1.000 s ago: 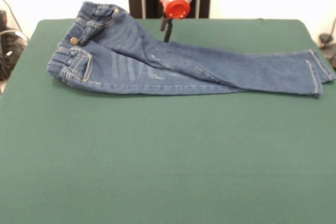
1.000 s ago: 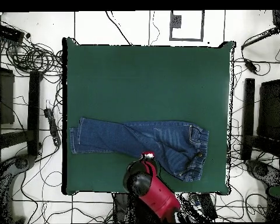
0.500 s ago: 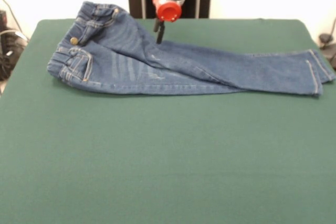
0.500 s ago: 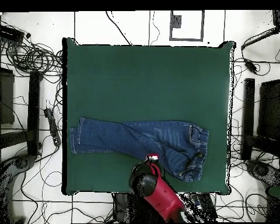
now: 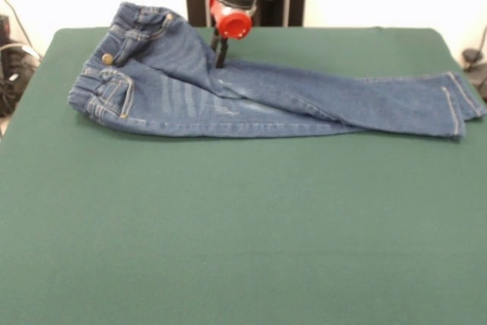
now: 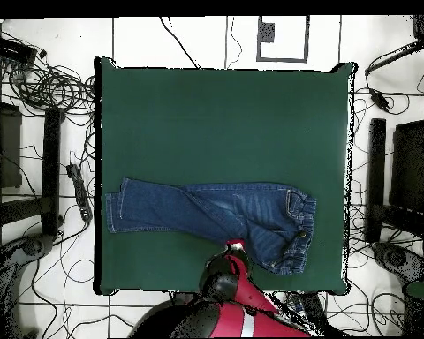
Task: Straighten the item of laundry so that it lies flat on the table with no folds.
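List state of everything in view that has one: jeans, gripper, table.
jeans: lying on the table, not flat; one leg folded over the other, waist end bunched.
gripper: down at the far edge of the jeans near the crotch; open.
table: green top, holds only the jeans, which lie toward the robot's side.

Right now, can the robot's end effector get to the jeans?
Probably yes. The end effector already hangs right at the far edge of the jeans, near the crotch, with nothing between them.
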`<state>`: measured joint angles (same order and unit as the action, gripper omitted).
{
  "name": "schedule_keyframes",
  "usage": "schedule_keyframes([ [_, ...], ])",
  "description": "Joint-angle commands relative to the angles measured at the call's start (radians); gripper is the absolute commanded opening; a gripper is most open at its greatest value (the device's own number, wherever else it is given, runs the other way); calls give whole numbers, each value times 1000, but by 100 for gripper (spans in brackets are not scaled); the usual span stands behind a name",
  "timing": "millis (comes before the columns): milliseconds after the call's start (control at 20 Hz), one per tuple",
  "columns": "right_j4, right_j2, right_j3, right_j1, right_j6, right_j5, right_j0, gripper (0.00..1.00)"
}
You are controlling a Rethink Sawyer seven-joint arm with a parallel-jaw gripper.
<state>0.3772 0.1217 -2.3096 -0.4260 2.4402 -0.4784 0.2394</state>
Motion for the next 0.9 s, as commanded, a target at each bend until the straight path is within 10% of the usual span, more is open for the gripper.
schedule_keyframes([
  [50,26,-120,58,143,321,-72,4,100],
  [750,3,-104,92,152,263,-84,1,100],
  [800,-1,-108,93,151,261,-79,5,0],
  [900,-11,-113,93,150,258,-74,11,0],
])
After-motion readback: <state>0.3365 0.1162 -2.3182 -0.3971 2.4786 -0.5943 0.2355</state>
